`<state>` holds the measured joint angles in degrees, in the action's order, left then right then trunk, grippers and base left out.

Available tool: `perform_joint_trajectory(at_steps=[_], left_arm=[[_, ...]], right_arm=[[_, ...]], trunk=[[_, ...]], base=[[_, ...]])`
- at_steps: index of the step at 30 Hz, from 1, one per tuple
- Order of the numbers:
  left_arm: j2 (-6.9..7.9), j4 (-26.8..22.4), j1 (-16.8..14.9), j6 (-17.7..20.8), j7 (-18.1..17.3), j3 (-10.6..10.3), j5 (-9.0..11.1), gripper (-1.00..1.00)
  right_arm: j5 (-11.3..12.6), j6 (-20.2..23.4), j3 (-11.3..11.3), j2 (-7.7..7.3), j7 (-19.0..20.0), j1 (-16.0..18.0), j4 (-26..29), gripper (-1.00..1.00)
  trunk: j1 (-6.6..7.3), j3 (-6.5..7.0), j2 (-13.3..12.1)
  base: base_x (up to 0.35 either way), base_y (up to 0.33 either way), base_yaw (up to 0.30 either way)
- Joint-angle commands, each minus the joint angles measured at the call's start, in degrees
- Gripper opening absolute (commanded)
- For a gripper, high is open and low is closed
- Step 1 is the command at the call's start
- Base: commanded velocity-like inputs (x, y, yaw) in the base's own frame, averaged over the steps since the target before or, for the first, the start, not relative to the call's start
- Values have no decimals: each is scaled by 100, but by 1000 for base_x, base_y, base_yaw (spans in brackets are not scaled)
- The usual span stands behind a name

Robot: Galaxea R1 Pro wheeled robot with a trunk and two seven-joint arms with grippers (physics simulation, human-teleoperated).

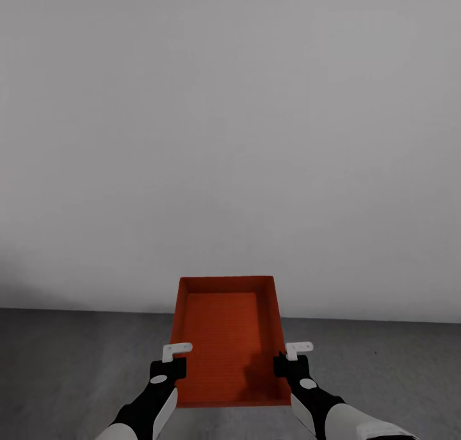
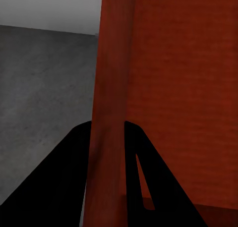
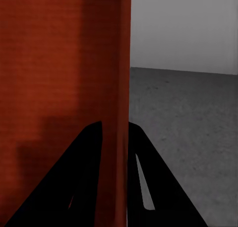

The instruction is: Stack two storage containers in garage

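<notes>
One storage container (image 1: pixel 227 347) held in air between both arms, over grey concrete floor (image 1: pixel 77 363), facing white wall (image 1: pixel 230 139): garage, by look
Left gripper (image 1: pixel 171 360) pinching left side wall; right gripper (image 1: pixel 289 358) pinching right side wall; wrist views show one finger each side of wall
Container not yet set down
Second container not located; placing and stacking left to do
</notes>
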<state>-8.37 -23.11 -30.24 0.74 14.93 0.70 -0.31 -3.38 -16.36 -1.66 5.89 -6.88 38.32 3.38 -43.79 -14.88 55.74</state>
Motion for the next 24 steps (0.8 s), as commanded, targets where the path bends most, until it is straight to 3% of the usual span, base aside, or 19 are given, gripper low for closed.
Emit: perform_joint_trajectory(at_steps=[1,24], left_arm=[[54,-264,-5,14,54,203,-92,-100],[46,-264,-3,14,54,219,-92,-100]], right_arm=[[13,-16,130,0,-43,1,-13,-100],[13,-16,130,0,-42,3,-13,-100]], trunk=[[0,-17,6],[0,-229,6]], base=[[0,0,0],[0,0,0]])
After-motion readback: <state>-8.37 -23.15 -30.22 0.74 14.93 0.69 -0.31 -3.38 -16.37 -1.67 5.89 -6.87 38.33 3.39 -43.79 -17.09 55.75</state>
